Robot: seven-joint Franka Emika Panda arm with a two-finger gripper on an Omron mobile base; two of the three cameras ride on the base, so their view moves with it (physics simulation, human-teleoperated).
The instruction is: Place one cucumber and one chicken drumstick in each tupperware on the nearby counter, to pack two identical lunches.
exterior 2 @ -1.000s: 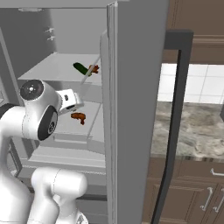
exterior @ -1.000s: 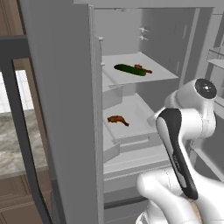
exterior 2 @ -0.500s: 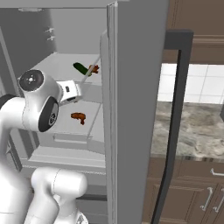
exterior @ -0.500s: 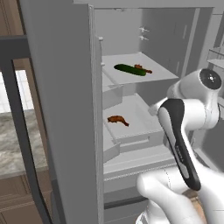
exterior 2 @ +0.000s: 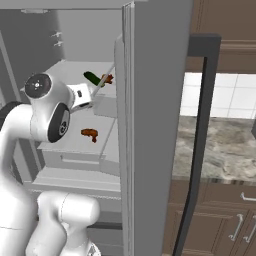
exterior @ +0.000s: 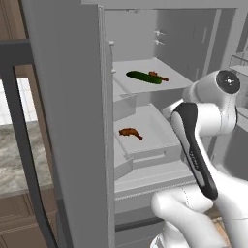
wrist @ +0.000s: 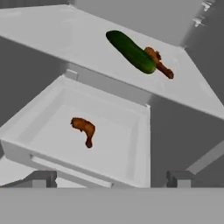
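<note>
Arm rose, toward upper shelf's level. End effector (wrist: 111,178) wide, empty. Nearest chicken drumstick (wrist: 84,129) just ahead, in fridge drawer (wrist: 140,148); keep rising to upper shelf.

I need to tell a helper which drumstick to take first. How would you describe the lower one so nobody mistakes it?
Look into the open fridge. Below the upper shelf sits a shallow drawer, and the drumstick lies alone on its floor. The other drumstick is up on the shelf, right beside the cucumber.
</note>
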